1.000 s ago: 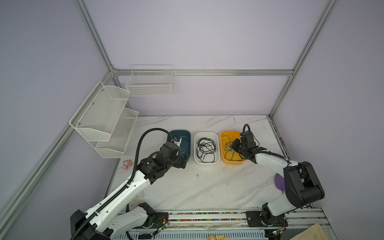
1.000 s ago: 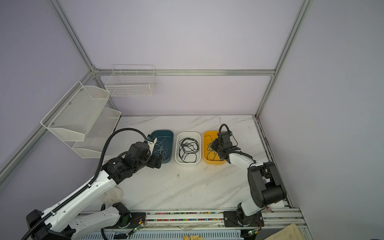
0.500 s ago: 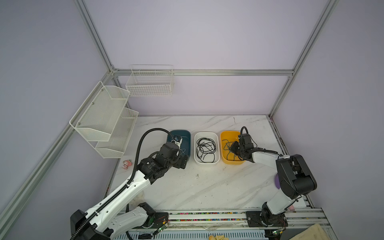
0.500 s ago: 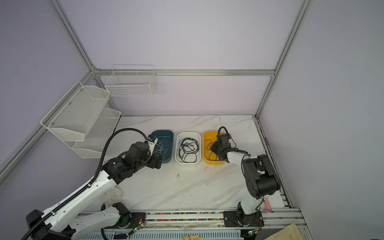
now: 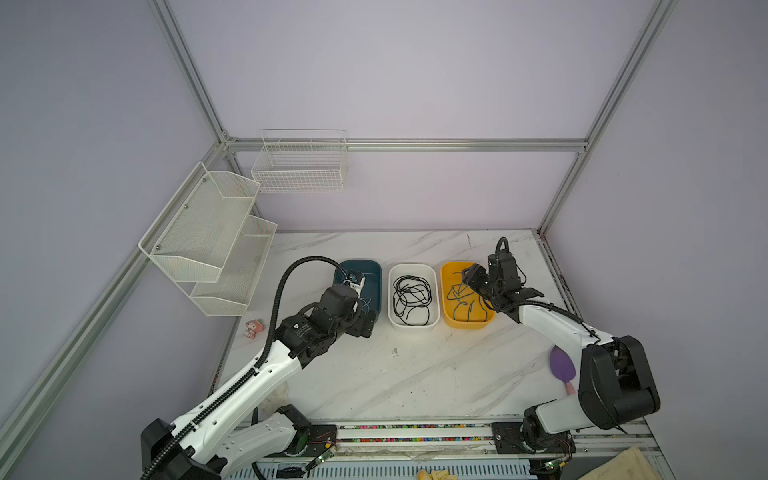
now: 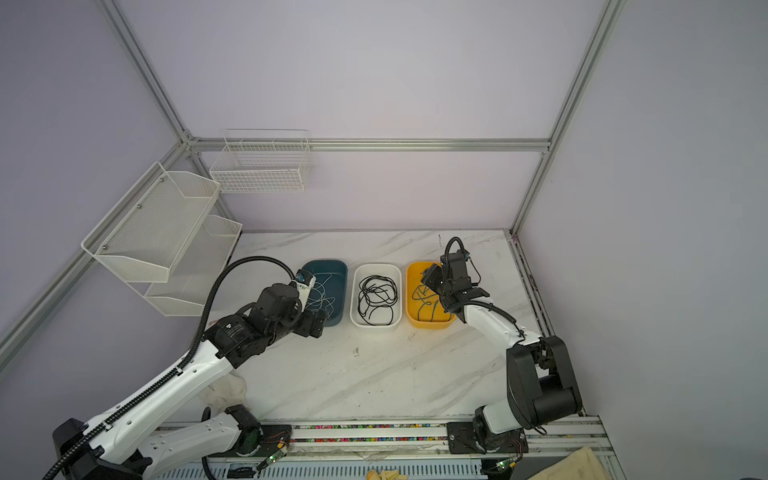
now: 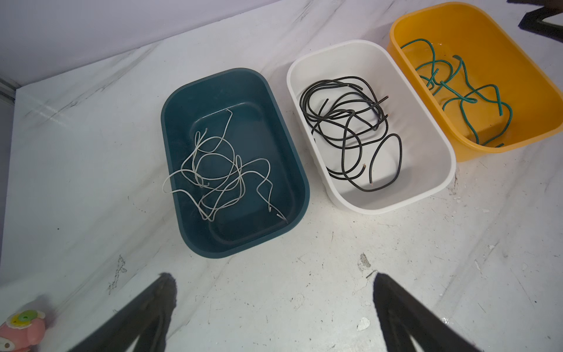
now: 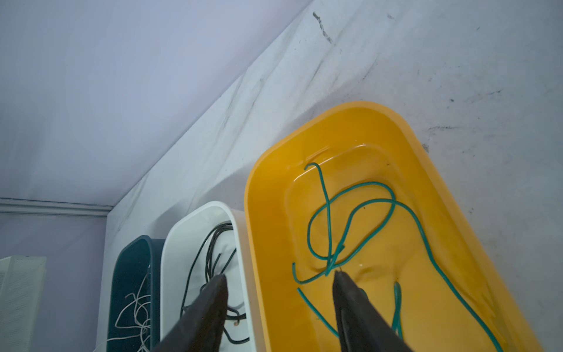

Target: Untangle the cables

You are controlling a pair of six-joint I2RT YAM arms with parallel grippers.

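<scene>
Cables sorted by colour: white cables [image 7: 213,154] in teal bin [image 7: 300,179], black cables [image 7: 345,137] in white bin [image 7: 426,173], green cables [image 7: 457,97] in yellow bin [image 7: 524,64], side by side on counter [image 7: 91,158]. The left fingers [image 7: 146,311] are spread wide and empty. The right fingers [image 8: 350,304] are parted over the yellow bin, gripping nothing.

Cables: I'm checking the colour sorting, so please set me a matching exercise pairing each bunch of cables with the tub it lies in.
Column one:
1. white cables
2. black cables
3. green cables

Column two:
A. yellow tub
B. dark teal tub
C. white tub

Pairs: 1-B; 2-C; 3-A
</scene>
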